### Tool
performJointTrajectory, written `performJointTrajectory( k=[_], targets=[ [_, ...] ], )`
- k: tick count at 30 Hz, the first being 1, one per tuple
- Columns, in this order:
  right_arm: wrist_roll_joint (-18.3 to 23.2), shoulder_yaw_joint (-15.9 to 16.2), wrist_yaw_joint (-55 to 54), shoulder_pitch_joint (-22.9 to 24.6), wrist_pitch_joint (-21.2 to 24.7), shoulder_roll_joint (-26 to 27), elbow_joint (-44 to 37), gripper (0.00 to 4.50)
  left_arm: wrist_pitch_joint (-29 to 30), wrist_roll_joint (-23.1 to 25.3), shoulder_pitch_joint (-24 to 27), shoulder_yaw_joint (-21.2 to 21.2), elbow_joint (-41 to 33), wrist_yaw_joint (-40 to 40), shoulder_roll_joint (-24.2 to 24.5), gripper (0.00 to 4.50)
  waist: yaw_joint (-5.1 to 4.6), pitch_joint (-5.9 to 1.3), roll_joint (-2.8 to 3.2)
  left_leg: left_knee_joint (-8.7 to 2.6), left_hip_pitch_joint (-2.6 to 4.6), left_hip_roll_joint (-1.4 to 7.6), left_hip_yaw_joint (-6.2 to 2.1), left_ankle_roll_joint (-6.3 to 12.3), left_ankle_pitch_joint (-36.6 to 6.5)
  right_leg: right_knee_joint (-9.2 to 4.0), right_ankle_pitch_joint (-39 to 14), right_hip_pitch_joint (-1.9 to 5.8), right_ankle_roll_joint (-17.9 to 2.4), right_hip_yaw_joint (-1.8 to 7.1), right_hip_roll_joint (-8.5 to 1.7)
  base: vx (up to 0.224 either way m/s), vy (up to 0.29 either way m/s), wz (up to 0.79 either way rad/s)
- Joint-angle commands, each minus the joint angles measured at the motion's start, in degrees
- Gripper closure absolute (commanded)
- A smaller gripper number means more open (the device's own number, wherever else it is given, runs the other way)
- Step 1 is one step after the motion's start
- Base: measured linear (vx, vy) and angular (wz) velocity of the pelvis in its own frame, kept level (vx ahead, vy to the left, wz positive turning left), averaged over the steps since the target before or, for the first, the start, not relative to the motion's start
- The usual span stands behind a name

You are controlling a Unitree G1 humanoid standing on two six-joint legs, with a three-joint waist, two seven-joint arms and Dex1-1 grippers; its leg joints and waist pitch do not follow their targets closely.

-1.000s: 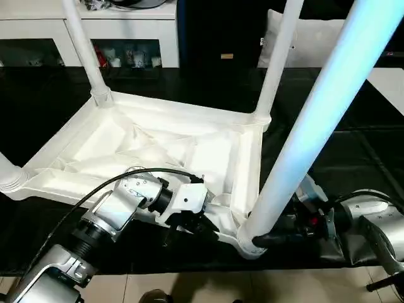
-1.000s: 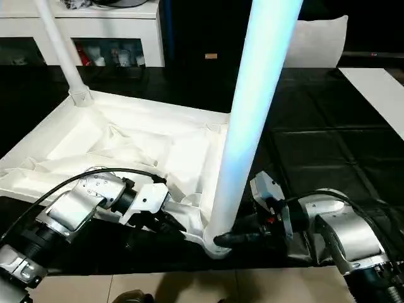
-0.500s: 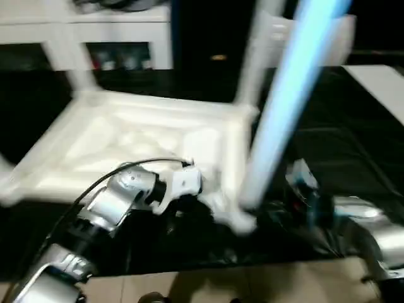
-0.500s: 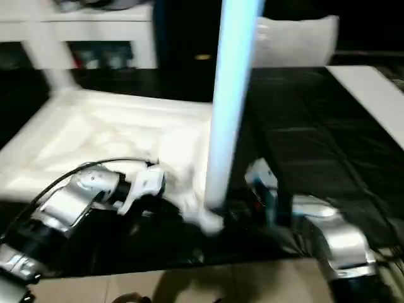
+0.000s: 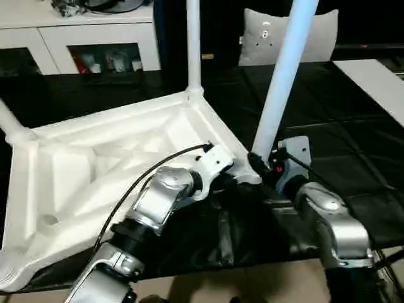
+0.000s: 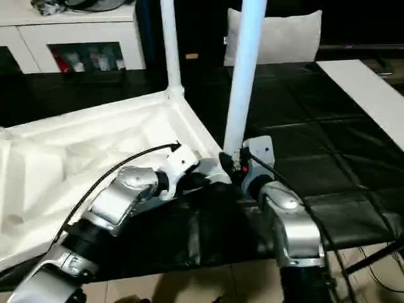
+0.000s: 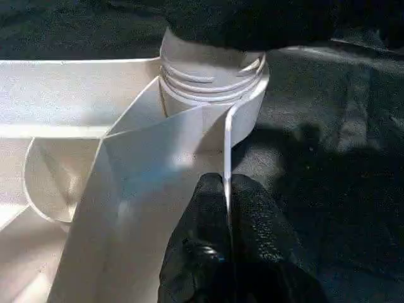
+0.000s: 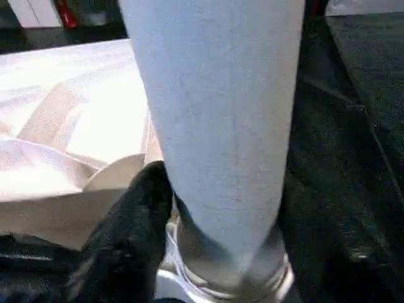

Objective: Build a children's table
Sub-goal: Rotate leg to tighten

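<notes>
upturned children's table [image 5: 95, 170] on black work table [image 5: 353, 164], left gripper [image 7: 226, 208] clenched on its rim wall beside corner socket, right gripper [image 5: 257, 165] grasping the leg [image 5: 281, 82] just above that socket

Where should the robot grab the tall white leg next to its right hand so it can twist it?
Probably low on the leg, just above the ribbed collar where it enters the corner socket. It stands upright and round, so fingers can close across it from the open table side. The right gripper is already at that base, while the left gripper pinches the tabletop's edge wall.
</notes>
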Motion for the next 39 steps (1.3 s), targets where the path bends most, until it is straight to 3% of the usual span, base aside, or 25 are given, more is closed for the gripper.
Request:
performJointTrajectory(
  k=[1,4,8,13,16,20,23,26,33,34,38,39],
  targets=[
    [2.6,3.9,3.9,0.4,-0.6,0.1,-0.4,1.65,-3.3,-2.4,-1.5,-1.3,-2.0,-2.2,-1.3,4.5,0.54,-3.73,-0.65,-3.43,-0.01,1.32,-0.42,2.8,-6.6,-4.45,-8.5,3.34,-10.9,2.27,-3.77,0.0,0.0,0.0],
    [2.2,3.9,4.6,0.6,-0.7,-0.1,-0.9,1.36,-3.7,-2.1,-1.4,-1.3,-2.1,-3.1,-0.6,4.5,0.51,-3.64,-0.6,-3.52,0.01,1.35,-0.44,2.74,-7.6,-4.56,-9.4,3.36,-10.8,2.27,-3.78,0.0,0.0,0.0],
    [2.4,5.4,16.2,3.0,-4.7,-8.8,-2.7,0.97,-7.9,-1.9,-0.4,-3.0,-2.9,-10.6,5.0,4.5,0.91,-3.64,-0.71,-3.39,0.06,1.46,-0.39,3.25,-7.9,-4.63,-9.4,3.56,-10.1,2.42,-3.84,0.0,0.0,0.0],
    [3.9,4.9,26.0,3.5,-7.7,-16.0,-1.7,0.57,-12.0,-2.5,-0.1,-5.0,-3.1,-17.9,9.2,4.5,1.2,-3.57,-0.63,-3.37,0.25,1.62,-0.34,3.68,-8.8,-4.43,-9.3,3.4,-11.2,2.35,-3.86,0.0,0.0,0.0],
    [6.7,5.2,37.4,3.9,-7.8,-23.3,-1.1,0.4,-17.4,-3.0,0.3,-7.0,-3.0,-25.1,12.9,4.5,1.82,-3.4,-0.57,-3.34,0.38,1.88,-0.3,4.19,-9.5,-4.46,-9.8,3.14,-12.0,2.36,-3.91,0.0,0.0,0.0],
    [8.7,5.8,45.9,3.0,-8.6,-28.4,-0.1,0.04,-20.3,-4.6,0.7,-9.0,-4.0,-33.1,16.0,4.5,2.94,-3.49,-0.65,-3.37,0.54,2.15,-0.31,4.57,-9.2,-4.12,-9.1,3.15,-12.7,2.36,-4.13,0.0,0.0,0.0],
    [10.2,6.6,50.3,2.5,-8.0,-30.3,0.0,0.04,-20.8,-5.2,0.7,-9.8,-4.5,-36.1,17.2,4.5,3.28,-3.42,-0.72,-3.34,0.58,2.19,-0.22,4.67,-9.4,-4.12,-9.7,3.11,-13.1,2.29,-4.18,0.0,0.0,0.0],
    [13.5,8.5,57.3,2.4,-6.0,-32.4,-0.6,0.38,-22.3,-5.9,0.7,-11.1,-4.9,-39.8,18.7,4.5,3.58,-3.49,-0.88,-3.27,0.46,2.25,-0.25,5.06,-8.7,-4.0,-9.4,3.2,-13.3,2.24,-4.22,0.0,0.0,0.0],
    [14.4,10.7,61.9,2.1,-5.7,-33.3,-0.2,0.91,-23.8,-6.3,0.5,-11.7,-5.2,-42.8,19.9,4.5,3.91,-3.48,-1.06,-3.27,0.43,2.26,-0.24,4.52,-8.8,-4.13,-12.2,3.04,-12.7,2.17,-4.29,0.0,0.0,0.0],
    [14.4,10.8,62.1,2.1,-5.8,-33.4,-0.2,1.16,-23.7,-6.4,0.5,-11.7,-5.3,-42.9,20.0,4.5,3.89,-3.48,-1.07,-3.26,0.43,2.26,-0.24,4.46,-8.8,-4.12,-12.1,3.02,-12.7,2.17,-4.27,0.0,0.0,0.0],
    [15.3,11.1,62.6,1.9,-5.2,-33.1,-0.3,1.34,-23.9,-6.5,0.5,-11.7,-5.2,-43.2,20.1,4.5,3.88,-3.5,-1.08,-3.23,0.4,2.18,-0.24,4.4,-8.5,-4.08,-11.7,3.06,-12.6,2.17,-4.22,0.0,0.0,0.0],
    [15.6,11.3,62.8,1.8,-5.1,-33.0,-0.2,1.55,-24.0,-6.6,0.5,-11.7,-5.1,-43.3,20.2,4.5,3.87,-3.51,-1.14,-3.21,0.38,2.16,-0.23,4.43,-8.4,-4.05,-11.6,3.07,-12.6,2.16,-4.19,0.0,0.0,0.0]
  ],
)
